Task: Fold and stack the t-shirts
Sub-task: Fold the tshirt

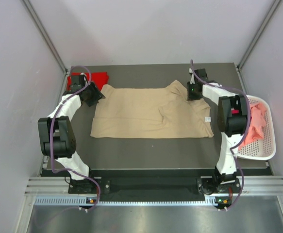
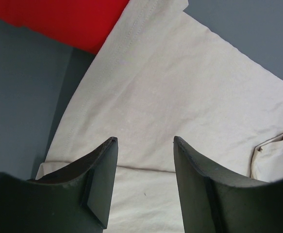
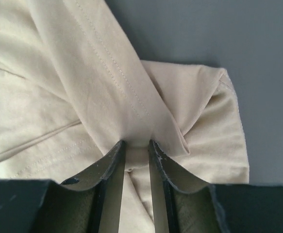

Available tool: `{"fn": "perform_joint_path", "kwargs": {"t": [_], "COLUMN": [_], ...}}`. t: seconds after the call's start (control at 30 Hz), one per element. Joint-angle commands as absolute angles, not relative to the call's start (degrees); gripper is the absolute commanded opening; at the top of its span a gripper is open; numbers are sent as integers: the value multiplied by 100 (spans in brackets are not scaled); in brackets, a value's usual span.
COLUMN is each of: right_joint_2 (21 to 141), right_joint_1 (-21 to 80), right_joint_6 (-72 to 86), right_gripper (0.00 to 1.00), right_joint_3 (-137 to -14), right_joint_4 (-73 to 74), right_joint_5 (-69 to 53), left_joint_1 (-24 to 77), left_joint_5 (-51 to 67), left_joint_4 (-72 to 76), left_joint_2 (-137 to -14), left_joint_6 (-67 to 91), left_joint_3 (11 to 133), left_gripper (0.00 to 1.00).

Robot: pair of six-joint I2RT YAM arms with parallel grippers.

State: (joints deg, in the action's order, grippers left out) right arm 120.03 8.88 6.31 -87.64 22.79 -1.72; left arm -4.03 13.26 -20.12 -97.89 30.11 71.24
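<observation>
Tan t-shirt: lies spread across the middle of the dark table, its right part bunched into folds.
Red t-shirt: at the far left corner of the table, just beside the tan shirt's far left corner; whether they overlap cannot be told.
Left gripper: over the tan shirt's far left corner, jaws spread wide, nothing between them.
Right gripper: at the shirt's far right edge, jaws narrow, open over a stitched fold of tan cloth.
Basket: white slotted plastic, at the table's right edge, with pink cloth inside.
</observation>
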Motion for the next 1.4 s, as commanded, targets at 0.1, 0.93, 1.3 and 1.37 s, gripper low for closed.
{"fn": "perform_joint_path", "kwargs": {"t": [0.1,0.93,1.3,1.37], "right_joint_2": [11286,12041,12024,11883], "right_joint_1": [958,114,123,123], "right_joint_6": [571,879,914,862], "right_gripper": [29,36,13,0], "right_joint_3": [-8622,-9141,-9097,-9053], "right_joint_4": [2259,2356,2303,2311], "right_joint_5": [-35,-1477,-1354,-1319], "left_joint_1": [-387,-387,-387,-387], "left_joint_5": [1380,1239,1134,1047], "left_joint_4": [-1758,-1775,-1793,-1802], "left_joint_2": [-9668,-9905,-9958,-9975], "left_joint_6": [3006,2936,2778,2646], "left_joint_3": [7295,7453,7593,7664], "left_gripper": [54,54,54,54]}}
